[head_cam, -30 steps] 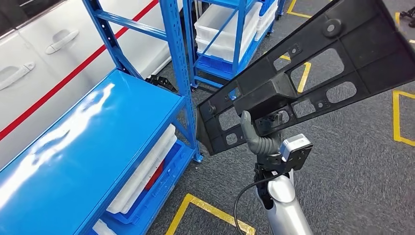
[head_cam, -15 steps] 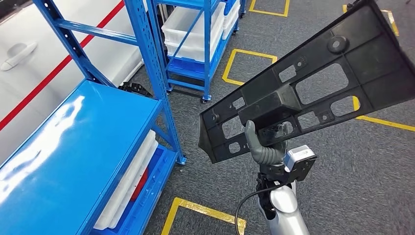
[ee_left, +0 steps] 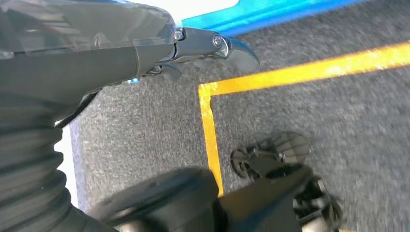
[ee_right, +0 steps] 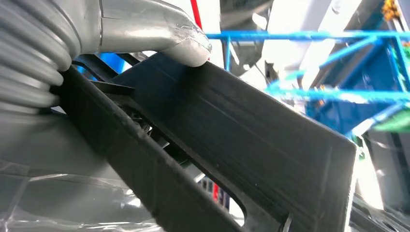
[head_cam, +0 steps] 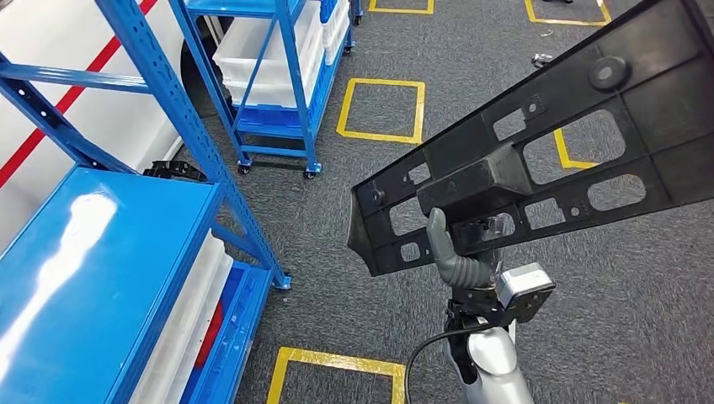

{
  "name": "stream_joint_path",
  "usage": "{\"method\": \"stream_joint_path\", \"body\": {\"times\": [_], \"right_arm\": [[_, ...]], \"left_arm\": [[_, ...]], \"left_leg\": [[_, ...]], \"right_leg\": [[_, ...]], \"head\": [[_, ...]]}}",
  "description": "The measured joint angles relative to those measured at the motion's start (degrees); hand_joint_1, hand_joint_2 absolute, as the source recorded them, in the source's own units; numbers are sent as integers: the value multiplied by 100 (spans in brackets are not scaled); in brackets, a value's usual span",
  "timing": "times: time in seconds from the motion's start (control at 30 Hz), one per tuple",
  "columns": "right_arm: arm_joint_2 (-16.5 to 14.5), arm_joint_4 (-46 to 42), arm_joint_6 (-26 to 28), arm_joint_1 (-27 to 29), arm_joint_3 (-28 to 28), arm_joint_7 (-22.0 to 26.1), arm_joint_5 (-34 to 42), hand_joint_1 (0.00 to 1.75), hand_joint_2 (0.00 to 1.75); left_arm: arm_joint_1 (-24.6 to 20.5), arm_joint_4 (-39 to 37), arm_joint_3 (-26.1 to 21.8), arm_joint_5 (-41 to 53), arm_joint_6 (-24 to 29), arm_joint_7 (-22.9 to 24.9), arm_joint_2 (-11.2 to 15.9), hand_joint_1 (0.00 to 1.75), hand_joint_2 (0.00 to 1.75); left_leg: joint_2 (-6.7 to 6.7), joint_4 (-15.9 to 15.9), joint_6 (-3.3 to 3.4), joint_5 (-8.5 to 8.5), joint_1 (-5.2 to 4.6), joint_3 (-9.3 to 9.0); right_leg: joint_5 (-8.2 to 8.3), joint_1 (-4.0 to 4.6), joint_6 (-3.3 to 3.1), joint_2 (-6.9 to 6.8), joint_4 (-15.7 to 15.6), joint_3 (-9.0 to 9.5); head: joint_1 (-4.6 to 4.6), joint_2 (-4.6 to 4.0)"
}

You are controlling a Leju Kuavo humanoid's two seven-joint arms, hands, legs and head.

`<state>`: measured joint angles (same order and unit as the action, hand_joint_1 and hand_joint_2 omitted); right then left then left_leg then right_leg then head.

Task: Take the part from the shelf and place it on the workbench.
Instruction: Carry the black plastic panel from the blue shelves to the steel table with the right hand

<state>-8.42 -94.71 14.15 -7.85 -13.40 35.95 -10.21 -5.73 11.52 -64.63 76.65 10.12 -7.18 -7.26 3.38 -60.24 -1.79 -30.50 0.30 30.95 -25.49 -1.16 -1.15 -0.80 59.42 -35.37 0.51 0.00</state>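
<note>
- Gripping the part [head_cam: 539, 151] near its boxy middle, the right hand [head_cam: 459, 257] is raised in front of the robot; its thumb lies up against the part's face, its fingers are tucked behind.
- The part, a long black panel with many cut-outs, is in the air, tilted, its far end high toward the right and its near end low above the grey carpet [head_cam: 354, 303].
- In the right wrist view the thumb [ee_right: 159, 29] presses on the panel's ribbed back [ee_right: 251, 145].
- The left hand [ee_left: 145, 53] hangs low over the carpet beside a yellow floor line [ee_left: 300, 72]; its fingers [ee_left: 227, 46] lie fairly straight and hold nothing.
- A blue shelf [head_cam: 93, 269] stands at the left, with a white bin [head_cam: 181, 328] under its shiny top.
- A second blue rack [head_cam: 278, 93], on castors, stands farther off and carries white bins [head_cam: 253, 59].
- Yellow taped squares [head_cam: 380, 109] mark the carpet between the racks and the part.
</note>
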Motion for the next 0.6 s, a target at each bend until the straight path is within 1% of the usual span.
{"method": "stream_joint_path", "body": {"times": [0.03,0.07,0.13,0.17,0.2,0.23,0.27,0.3,0.33,0.37,0.4,0.43,0.47,0.5,0.53,0.57,0.6], "right_arm": [[-1,-42,28,14,-18,1,-32,168,175],[-1,-63,43,20,-28,1,-49,168,175],[-2,-71,48,23,-36,1,-55,168,175],[-1,-81,54,30,-45,1,-62,168,175],[-1,-103,64,48,-64,1,-78,168,175],[0,-139,85,84,-96,2,-105,168,175],[1,-195,121,139,-155,3,-155,168,175],[2,-256,159,189,-222,5,-206,168,175],[3,-312,200,228,-291,7,-253,168,175],[5,-360,239,245,-360,9,-293,168,175],[8,-384,263,245,-412,10,-312,168,175],[13,-400,284,248,-459,11,-330,168,175],[21,-411,298,255,-502,13,-345,168,175],[30,-421,310,268,-538,16,-359,168,175],[44,-432,321,282,-568,26,-374,168,175],[61,-441,329,288,-603,41,-393,168,175],[75,-449,335,287,-638,59,-420,168,175]], "left_arm": [[2,0,11,14,-14,9,1,0,175],[5,0,17,18,-21,14,1,0,175],[8,0,21,19,-23,18,1,0,175],[10,0,26,21,-27,22,1,0,175],[14,0,32,26,-34,31,1,0,175],[14,0,39,30,-45,42,1,0,175],[10,0,50,38,-56,61,1,0,175],[6,0,60,44,-64,83,1,0,175],[7,0,67,46,-68,100,3,0,175],[14,0,73,50,-68,115,8,0,175],[25,0,74,50,-68,120,13,0,175],[30,0,74,49,-69,120,19,0,175],[26,0,75,47,-70,121,21,0,175],[20,0,76,42,-73,123,19,0,175],[16,0,78,33,-78,125,11,0,175],[20,0,78,22,-84,125,2,0,175],[30,0,78,9,-92,119,-7,0,175]], "left_leg": [[-110,-154,-10,-108,11,59],[-170,-279,-13,-185,16,112],[-188,-355,-14,-227,16,146],[-204,-461,-16,-277,16,193],[-228,-676,-18,-370,16,293],[-253,-983,-18,-479,16,440],[-284,-1106,2,-443,13,512],[-325,-1022,32,-302,10,490],[-416,-714,74,-71,6,373],[-553,-281,118,167,4,196],[-667,10,143,267,-1,70],[-751,169,159,293,-8,6],[-768,216,170,276,-17,-15],[-718,261,187,287,-21,-34],[-660,308,209,315,-14,-51],[-594,362,240,352,-5,-71],[-518,415,269,385,2,-87]], "right_leg": [[1,-2,-15,23,-2,1],[2,-2,-25,37,-2,0],[3,0,-29,46,-2,0],[3,1,-31,60,-2,0],[2,7,-35,88,-1,-1],[2,19,-39,136,0,0],[2,36,-43,232,4,4],[2,52,-46,338,7,14],[3,61,-46,444,10,24],[8,68,-37,544,15,26],[18,61,-20,607,18,14],[34,48,7,662,17,-9],[58,34,45,716,8,-33],[82,20,86,766,-9,-51],[82,19,115,727,-3,-66],[27,29,138,612,63,-101],[-95,41,154,461,239,-186]], "head": [[1,0],[3,0],[3,0],[3,0],[3,0],[3,0],[2,0],[2,0],[1,0],[-1,0],[2,0],[5,1],[8,1],[13,1],[12,1],[7,0],[3,0]]}}
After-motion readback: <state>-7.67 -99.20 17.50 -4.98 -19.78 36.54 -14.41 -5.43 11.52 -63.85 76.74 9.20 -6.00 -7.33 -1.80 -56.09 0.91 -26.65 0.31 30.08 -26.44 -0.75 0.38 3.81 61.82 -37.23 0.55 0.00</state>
